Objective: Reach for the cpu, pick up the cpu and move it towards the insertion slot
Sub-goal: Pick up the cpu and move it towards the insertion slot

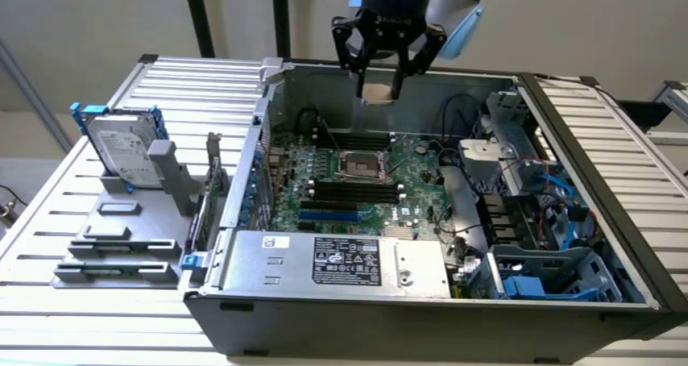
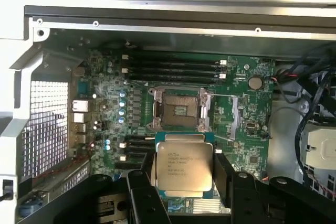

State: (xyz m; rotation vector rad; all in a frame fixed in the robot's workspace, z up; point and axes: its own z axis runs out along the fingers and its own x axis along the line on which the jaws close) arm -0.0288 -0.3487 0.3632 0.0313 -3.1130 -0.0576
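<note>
Cpu (image 2: 182,164) sits clamped between the gripper (image 2: 182,182) jaws, above the insertion slot (image 2: 178,109).

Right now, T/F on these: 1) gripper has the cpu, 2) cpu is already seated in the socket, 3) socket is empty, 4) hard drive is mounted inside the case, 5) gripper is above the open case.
1) True. The gripper is shut on the cpu, held between its fingers.
2) False. The cpu is in the air, apart from the insertion slot.
3) True. The insertion slot shows its bare dark socket inside the silver bracket.
4) False. The hard drive with blue brackets stands outside the computer case, on the grey holder at the exterior view's left.
5) True. The gripper hangs over the motherboard, near the case's far wall.
</note>
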